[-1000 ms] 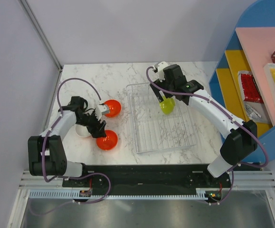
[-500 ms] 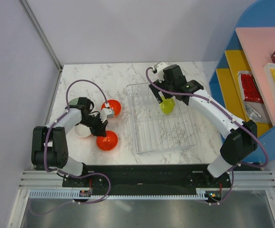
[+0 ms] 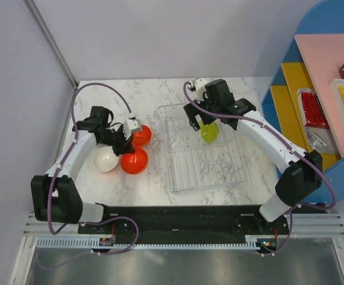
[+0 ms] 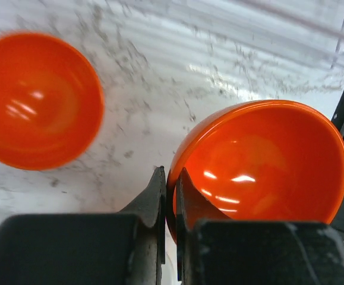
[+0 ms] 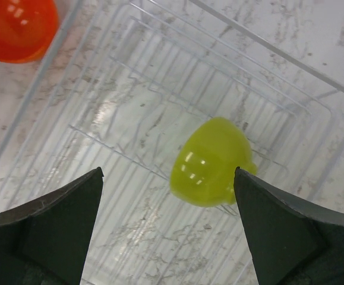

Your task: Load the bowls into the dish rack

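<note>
My left gripper (image 3: 124,149) is shut on the rim of an orange bowl (image 3: 134,161). In the left wrist view one of its fingers (image 4: 155,199) sits outside the rim and the other inside the orange bowl (image 4: 261,166). A second orange bowl (image 3: 141,135) lies just behind it, and a white bowl (image 3: 106,158) lies to its left. The clear dish rack (image 3: 186,172) holds a lime-green bowl (image 3: 208,132), tipped on the ribs. My right gripper (image 5: 169,178) hangs open above the lime-green bowl (image 5: 213,161), not touching it.
A blue shelf unit (image 3: 332,77) with coloured trays and packets stands at the right edge of the marble table (image 3: 130,95). A grey wall panel (image 3: 17,89) closes the left side. The second orange bowl (image 5: 17,27) lies just outside the rack's left wall (image 5: 35,89).
My left gripper has shut on the near orange bowl's rim and carried it back toward the other orange bowl, uncovering the white bowl. The right arm has barely moved.
</note>
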You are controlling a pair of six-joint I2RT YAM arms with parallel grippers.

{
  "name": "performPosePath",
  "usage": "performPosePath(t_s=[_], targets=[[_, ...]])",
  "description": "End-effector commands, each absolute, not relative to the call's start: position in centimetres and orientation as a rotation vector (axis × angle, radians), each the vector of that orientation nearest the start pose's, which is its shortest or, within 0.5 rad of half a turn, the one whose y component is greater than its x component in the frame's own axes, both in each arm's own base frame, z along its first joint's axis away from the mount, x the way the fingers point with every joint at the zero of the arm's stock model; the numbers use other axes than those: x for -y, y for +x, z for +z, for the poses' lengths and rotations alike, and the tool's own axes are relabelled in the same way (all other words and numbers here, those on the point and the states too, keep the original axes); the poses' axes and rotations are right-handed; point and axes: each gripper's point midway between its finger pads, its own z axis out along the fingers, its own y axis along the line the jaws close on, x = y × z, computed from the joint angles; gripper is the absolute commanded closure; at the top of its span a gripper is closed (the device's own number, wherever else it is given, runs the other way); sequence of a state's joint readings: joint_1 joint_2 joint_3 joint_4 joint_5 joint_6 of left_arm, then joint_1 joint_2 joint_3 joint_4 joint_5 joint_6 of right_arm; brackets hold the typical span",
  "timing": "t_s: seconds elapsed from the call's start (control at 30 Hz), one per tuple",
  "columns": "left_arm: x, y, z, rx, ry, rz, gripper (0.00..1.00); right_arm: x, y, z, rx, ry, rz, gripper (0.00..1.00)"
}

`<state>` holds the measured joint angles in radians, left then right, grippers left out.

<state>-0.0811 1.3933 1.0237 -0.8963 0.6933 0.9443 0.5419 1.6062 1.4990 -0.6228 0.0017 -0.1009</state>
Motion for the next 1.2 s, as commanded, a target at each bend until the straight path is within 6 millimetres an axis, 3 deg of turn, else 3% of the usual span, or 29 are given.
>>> performPosePath(t_s=[0.0,0.17,0.27,0.3,0.4,0.63,1.17], targets=[[14.0,28.1,19.9,-1.845,1.263,-0.739,0.98,-26.5,35.6,24.9,-2.143,-0.762,0.652,0.02],[16.0,33.4,23.8,-1.656,1.099,-0.709,0.98,-29.6,32.3,26.8,-2.098,-0.792,1.144,0.02],[16.9,35.4,23.8,-1.637,1.009,-0.717,0.98,-29.8,32.0,27.2,-2.093,-0.731,1.342,0.02],[17.4,36.4,24.6,-1.586,1.004,-0.700,0.98,-29.9,31.1,27.1,-2.090,-0.735,1.433,0.02],[19.0,37.8,24.9,-1.584,0.976,-0.717,0.98,-29.9,31.6,26.7,-2.087,-0.653,1.541,0.02],[22.1,37.8,25.1,-1.548,0.957,-0.674,0.98,-30.9,32.4,24.1,-2.123,-0.542,1.674,0.02],[23.0,37.2,25.7,-1.543,0.913,-0.640,0.98,-31.6,32.3,25.0,-2.039,-0.452,1.852,0.02]])
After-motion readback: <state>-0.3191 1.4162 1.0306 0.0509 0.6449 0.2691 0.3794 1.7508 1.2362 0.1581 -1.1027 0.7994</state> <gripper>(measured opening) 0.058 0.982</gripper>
